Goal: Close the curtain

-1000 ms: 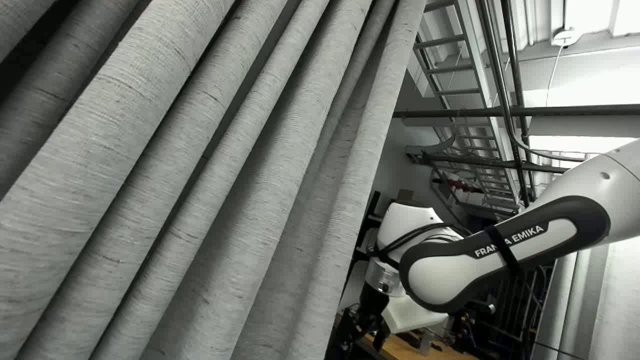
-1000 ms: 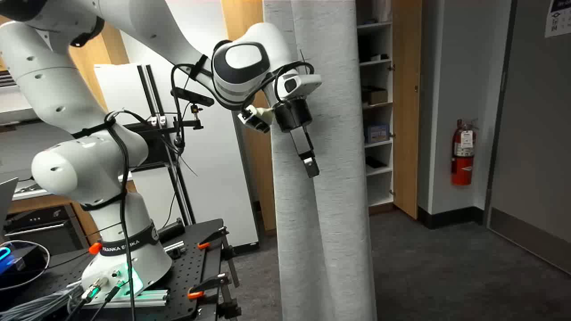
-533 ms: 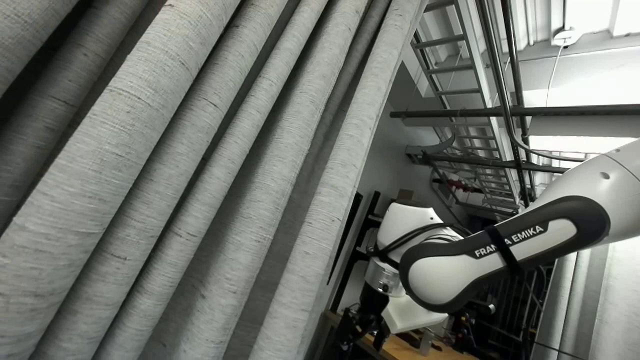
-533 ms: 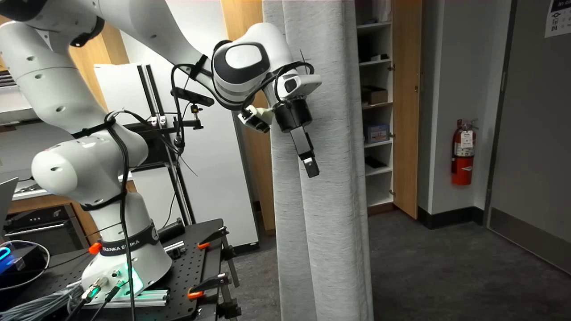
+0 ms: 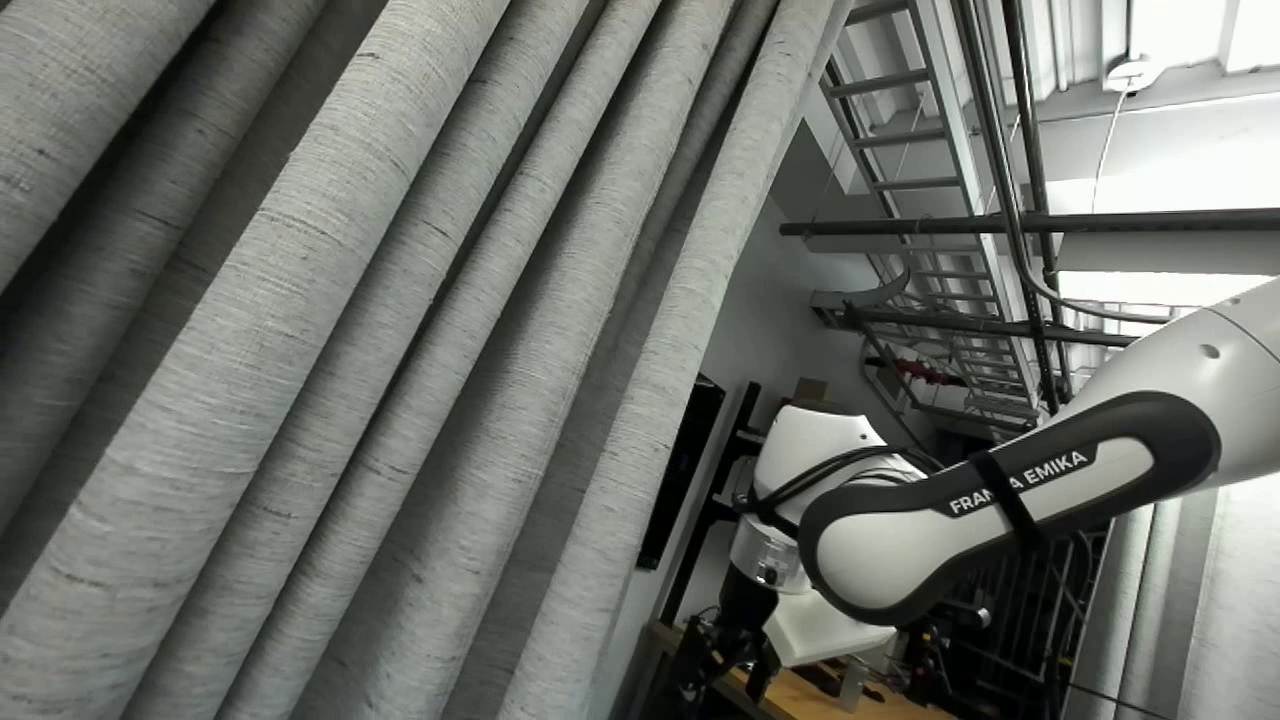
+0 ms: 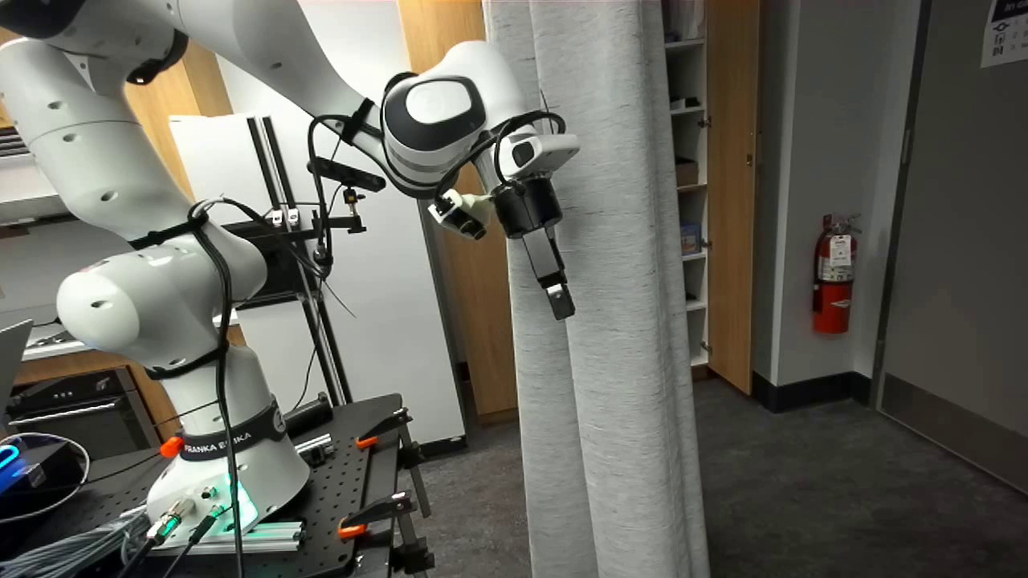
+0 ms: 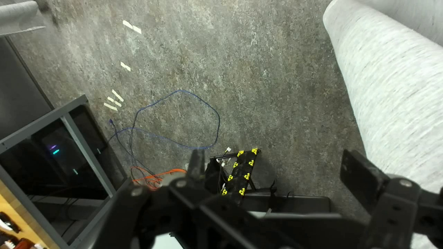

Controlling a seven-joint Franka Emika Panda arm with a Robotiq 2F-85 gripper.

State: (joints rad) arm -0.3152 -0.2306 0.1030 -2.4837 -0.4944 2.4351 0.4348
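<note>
In an exterior view, the curtain [image 6: 622,385] hangs behind the claw [image 6: 560,302], the fire extinguisher [image 6: 833,277] well to its right, the tabletop [image 6: 341,461] below left

In an exterior view, the camera stands close by the curtain [image 5: 390,330], tilted, the arm [image 5: 930,550] at four o'clock; in an exterior view, farther back, nearly upright, the base [image 6: 205,474] at eight. Both share curtain and arm. The wrist view faces down at the floor [image 7: 270,76], curtain at three.
</note>
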